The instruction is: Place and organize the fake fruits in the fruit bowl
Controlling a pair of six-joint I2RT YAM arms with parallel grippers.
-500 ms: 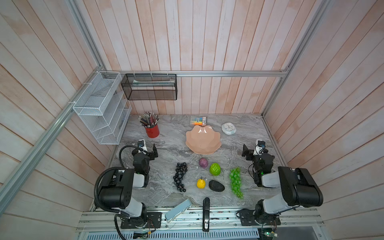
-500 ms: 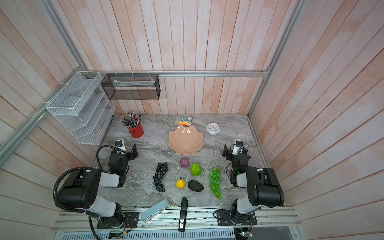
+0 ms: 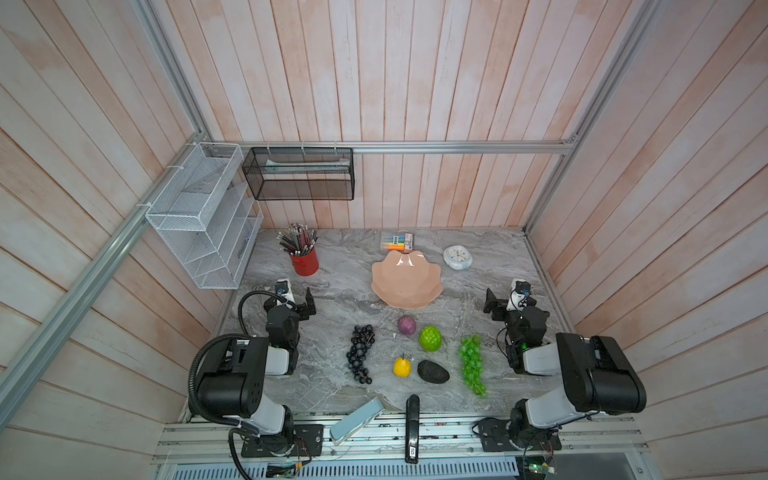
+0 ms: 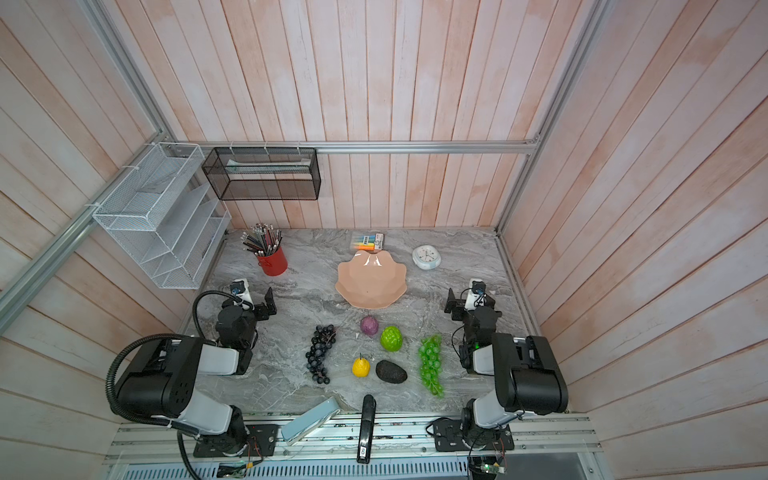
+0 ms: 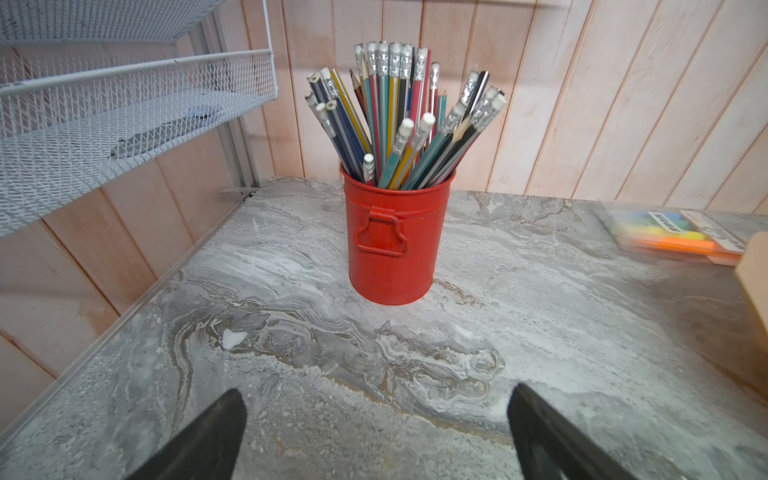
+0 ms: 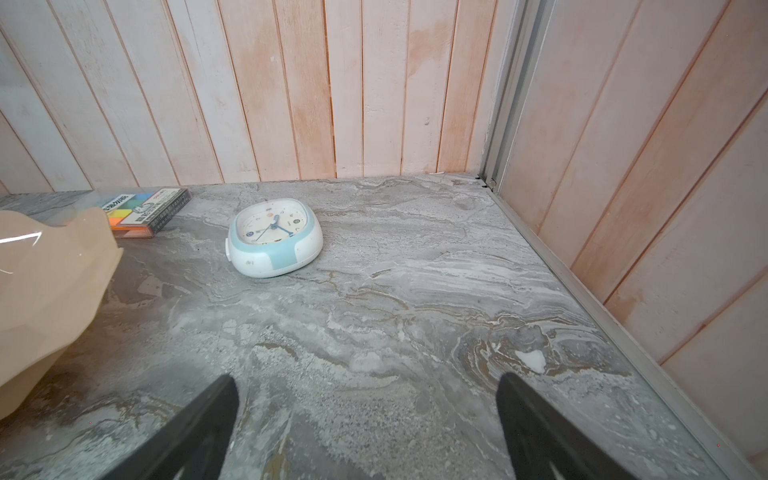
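Jaws of left gripper (image 3: 308, 302) and right gripper (image 3: 491, 301) gape, empty. Behind them lies the beaded black plastic grape bunch (image 3: 360, 353): probably light, floppy, slick; pinch its thick middle. Peach-pink scalloped bowl (image 3: 405, 282) sits ahead.

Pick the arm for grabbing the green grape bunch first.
Right, probably. The green grape bunch lies beside that arm; the right gripper is open and empty. The left gripper, also open, sits beyond the black grapes.
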